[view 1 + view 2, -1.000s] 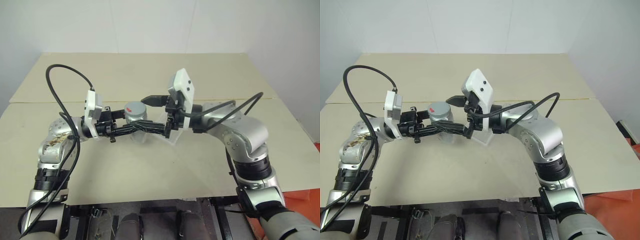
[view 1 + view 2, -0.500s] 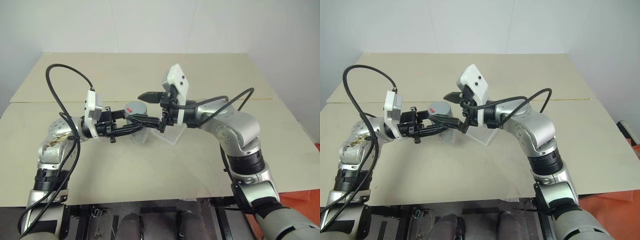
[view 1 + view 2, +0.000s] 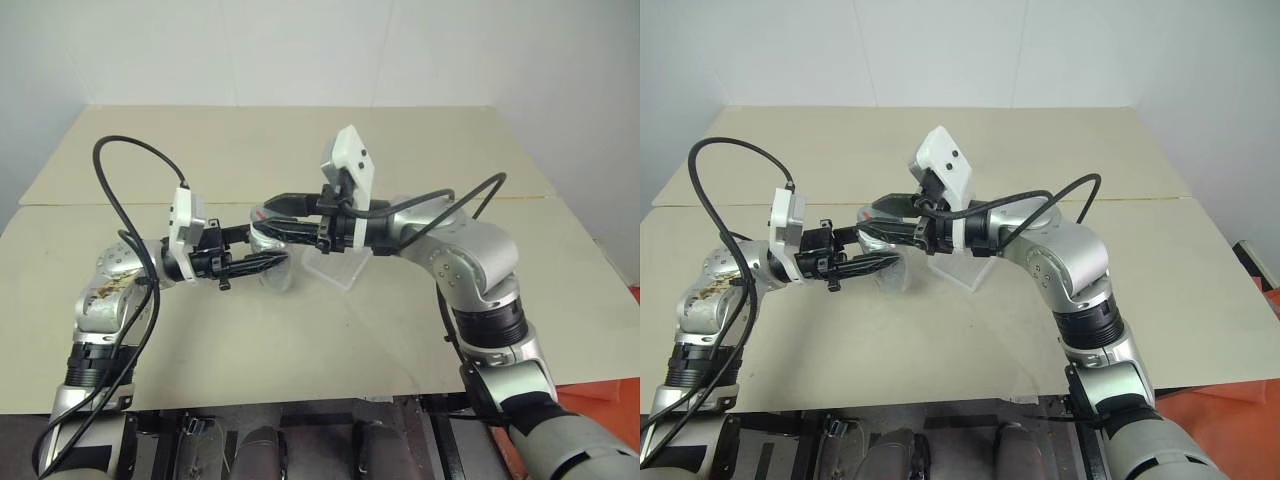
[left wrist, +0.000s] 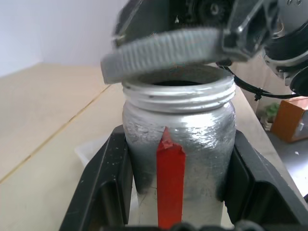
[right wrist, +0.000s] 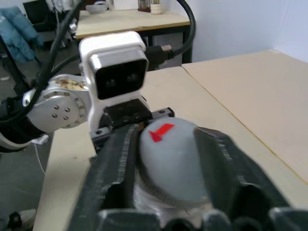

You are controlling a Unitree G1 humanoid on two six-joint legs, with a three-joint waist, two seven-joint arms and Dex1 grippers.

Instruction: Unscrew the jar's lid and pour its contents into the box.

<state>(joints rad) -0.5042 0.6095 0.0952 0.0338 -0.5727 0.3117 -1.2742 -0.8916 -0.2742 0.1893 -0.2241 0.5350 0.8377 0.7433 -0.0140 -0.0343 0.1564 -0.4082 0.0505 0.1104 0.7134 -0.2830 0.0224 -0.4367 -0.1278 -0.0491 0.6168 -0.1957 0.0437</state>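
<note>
- A pale beige table (image 3: 420, 330) runs back to a plain white wall, with a seam across the tabletop at about mid-depth
- My left gripper (image 3: 268, 262) reaches in from nine o'clock, pointing level toward three o'clock, its two black fingers (image 4: 108, 183) clamped on the sides of the jar (image 4: 179, 144)
- The jar is held above the table near the centre of the scene, upright in my left wrist view, silvery and rough-skinned, its red stripe (image 4: 170, 183) facing the wrist camera
- The jar's threaded neck (image 4: 178, 94) is bare, and the mouth above it looks dark; I cannot tell what lies inside
- My right gripper (image 3: 272, 215) comes in from three o'clock, pointing level toward nine o'clock, and its fingers (image 5: 111, 163) are closed on the lid (image 5: 175, 163), one on each side of its rim
- The lid sits tilted just above the jar's mouth; its ribbed edge (image 4: 163, 50) is lifted off the threads on one side, and I cannot tell whether the other side touches
- A red arrow mark (image 5: 160, 132) shows on the lid's grey top
- The box (image 3: 335, 265), clear plastic, rests on the table just at four o'clock of the jar, beneath my right wrist, partly hidden by it
</note>
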